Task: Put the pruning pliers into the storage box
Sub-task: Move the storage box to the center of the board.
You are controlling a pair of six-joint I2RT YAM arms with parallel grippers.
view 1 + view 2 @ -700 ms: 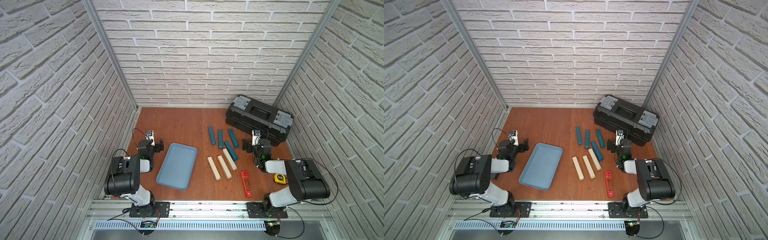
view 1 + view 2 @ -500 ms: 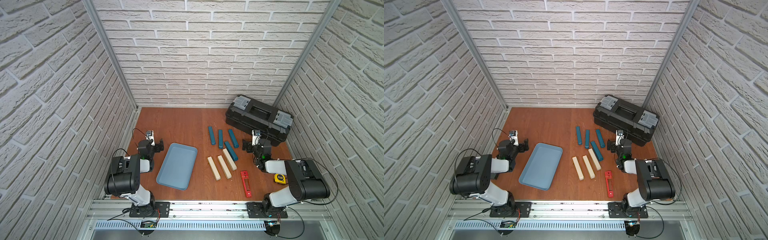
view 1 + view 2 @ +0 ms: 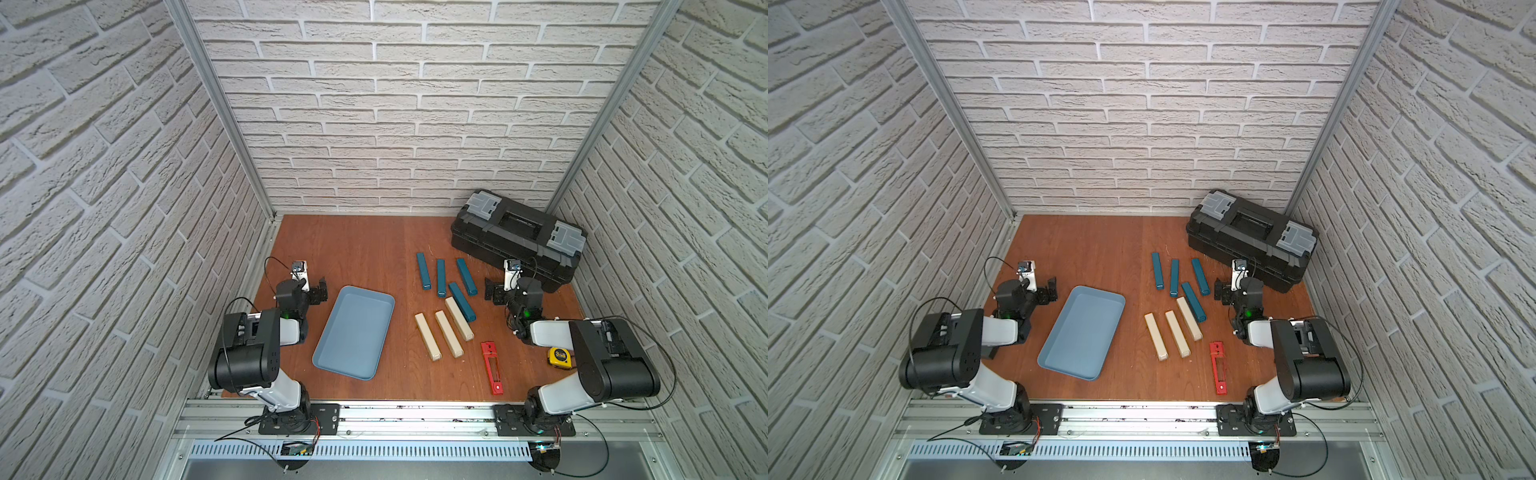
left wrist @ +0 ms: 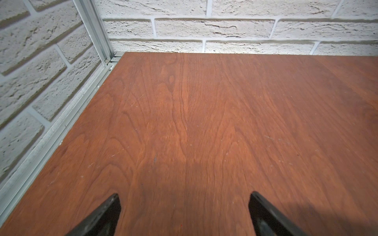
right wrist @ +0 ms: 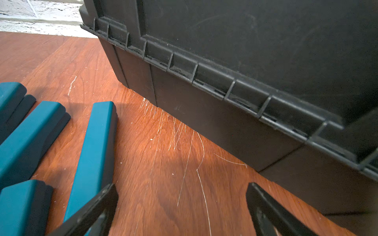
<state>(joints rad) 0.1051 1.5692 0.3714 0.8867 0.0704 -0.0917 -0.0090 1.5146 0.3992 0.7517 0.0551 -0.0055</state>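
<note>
Slim, flat, red pliers (image 3: 491,368) with a dark slot down the middle. They lie on the desk (image 3: 353,249) near its front edge, right of the beige bars (image 3: 444,338), well apart from the box (image 3: 353,328). Spread wide and empty: left fingers (image 4: 102,214) over bare desk, right fingers (image 5: 272,214) near the toolbox (image 5: 245,61).

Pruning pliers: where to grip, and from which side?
Probably use the right gripper, open and nearer: fingers across the narrow width at mid-length, straight down from above. The pruning pliers lie flat on the table, long and slim, bare wood along both long edges.
</note>
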